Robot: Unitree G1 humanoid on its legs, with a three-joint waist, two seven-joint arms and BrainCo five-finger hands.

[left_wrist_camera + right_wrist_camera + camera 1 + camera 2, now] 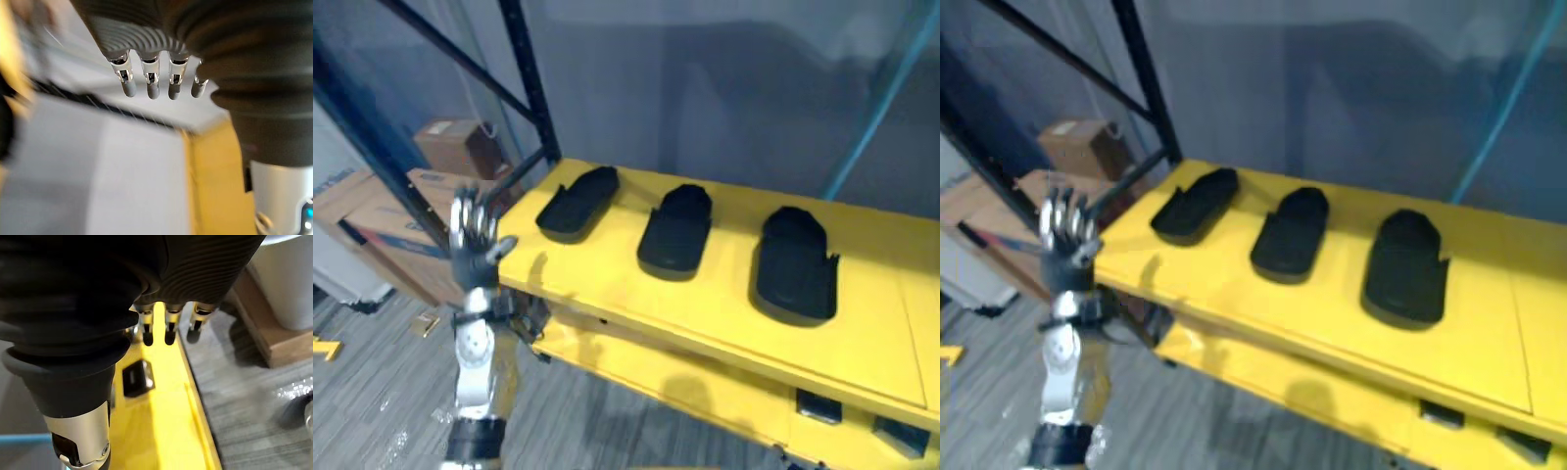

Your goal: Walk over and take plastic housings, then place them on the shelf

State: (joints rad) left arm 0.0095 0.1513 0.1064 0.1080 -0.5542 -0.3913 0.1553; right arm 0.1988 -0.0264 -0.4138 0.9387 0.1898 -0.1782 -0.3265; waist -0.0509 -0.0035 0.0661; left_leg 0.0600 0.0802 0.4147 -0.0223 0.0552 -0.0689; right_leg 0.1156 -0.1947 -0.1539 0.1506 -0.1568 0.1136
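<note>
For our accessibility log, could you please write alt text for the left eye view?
Three black moulded plastic housings, left, middle and right, lie in a row on a glossy yellow shelf. The robot's left hand is raised beside the shelf's left end, fingers straight, holding nothing, with brown cardboard boxes on the floor beyond.

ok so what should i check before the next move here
1. Left hand empty: ok, fingers straight, raised beside the shelf's left corner.
2. Right hand empty: ok, fingers relaxed over a yellow edge, holding nothing.
3. Housings placed: ok, left housing, middle housing and right housing lie flat in a row, apart from each other.
4. Left hand clear of the left housing: ok, a gap shows between them.
5. Free shelf space: ok, bare yellow past the right housing.
6. More housings to fetch: cannot tell.
</note>
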